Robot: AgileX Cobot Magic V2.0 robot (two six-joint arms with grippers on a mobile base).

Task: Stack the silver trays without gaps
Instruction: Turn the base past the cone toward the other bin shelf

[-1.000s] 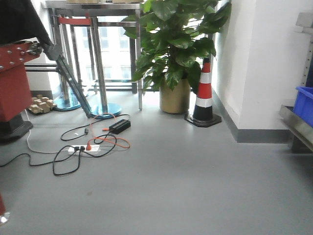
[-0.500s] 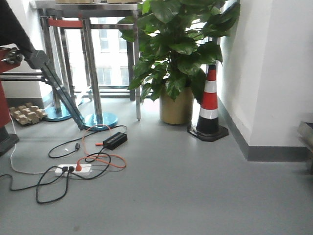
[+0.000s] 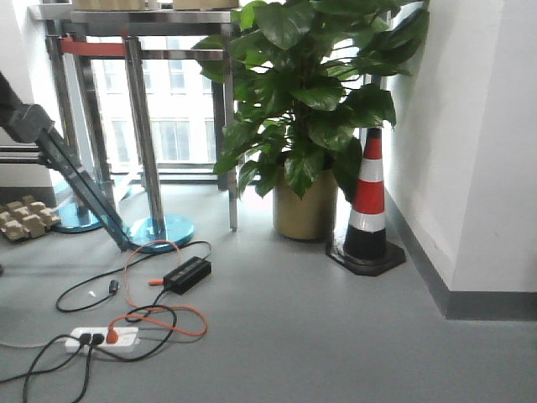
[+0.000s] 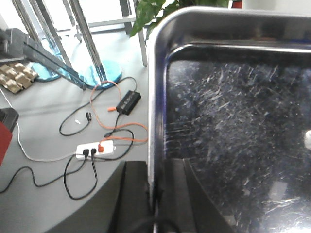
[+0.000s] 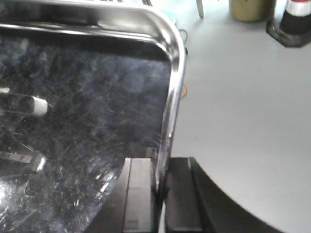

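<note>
**Grey floor** (image 3: 336,336), front view: open and bare across the centre and right. It is bounded on the right by a white wall (image 3: 470,126) with a dark skirting.

**Silver tray** (image 4: 233,121), wrist views: held above the floor with its scratched well facing the cameras. It fills about half of each wrist view and hides the room beneath it.
- The left tool (image 4: 154,194) is closed on the tray's left rim, one finger on each side of the flared edge.
- The right tool (image 5: 160,194) is clamped the same way on the right rim.
- Both wrist views probably show one tray, though no single frame shows the two grips together.

**Potted plant** (image 3: 310,92): stands near the wall, its leaves overhanging the traffic cone (image 3: 367,206) just beside it.

**Chrome posts** (image 3: 143,143): stand at rear left.

**Cables** (image 3: 143,315): loop over the floor at left, around a white power strip (image 3: 102,337) and a black adapter (image 3: 186,274).

**Against the front view one second earlier:** plant and cone appear larger and further right. The blue bin at the right edge and the red machine at the left edge have left the frame.
</note>
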